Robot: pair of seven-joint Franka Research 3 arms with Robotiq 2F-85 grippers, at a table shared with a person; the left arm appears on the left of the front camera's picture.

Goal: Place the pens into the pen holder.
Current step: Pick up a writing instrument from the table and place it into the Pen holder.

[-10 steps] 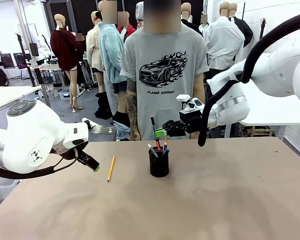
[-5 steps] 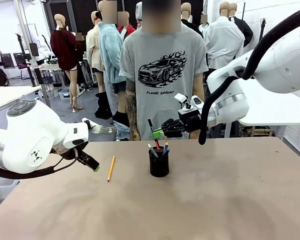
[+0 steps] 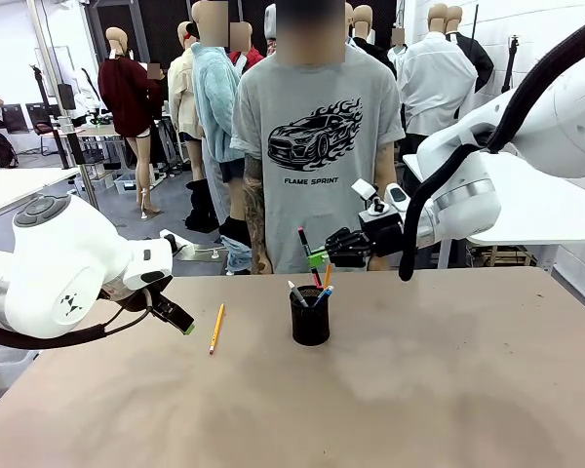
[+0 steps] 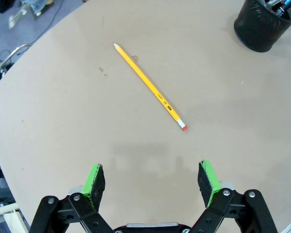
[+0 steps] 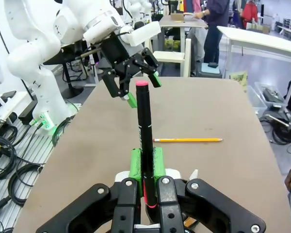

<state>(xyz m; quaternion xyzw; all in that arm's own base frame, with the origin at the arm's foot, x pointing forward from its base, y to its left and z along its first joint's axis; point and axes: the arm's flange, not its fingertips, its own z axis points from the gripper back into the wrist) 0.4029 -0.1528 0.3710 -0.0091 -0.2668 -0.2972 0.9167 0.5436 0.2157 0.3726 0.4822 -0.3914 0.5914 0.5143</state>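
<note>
Front view: marker (image 3: 303, 241) above the pen holder (image 3: 310, 320), one pencil (image 3: 216, 328) left.
The pen holder stands mid-worktop (image 3: 419, 390), several pens (image 3: 297, 292) already in. Right fingers (image 3: 318, 259), clamped on the black marker, hover just above it; the pencil lies to its left, near the empty left fingers (image 3: 187, 326), spread wide. A busy room surrounds it.

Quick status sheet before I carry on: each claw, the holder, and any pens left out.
left claw: open, empty, hovering over the table
right claw: shut on marker, held tilted above the holder
holder: upright, several pens inside
pencil: lying flat on the table, outside the holder, ahead of the left claw
</note>
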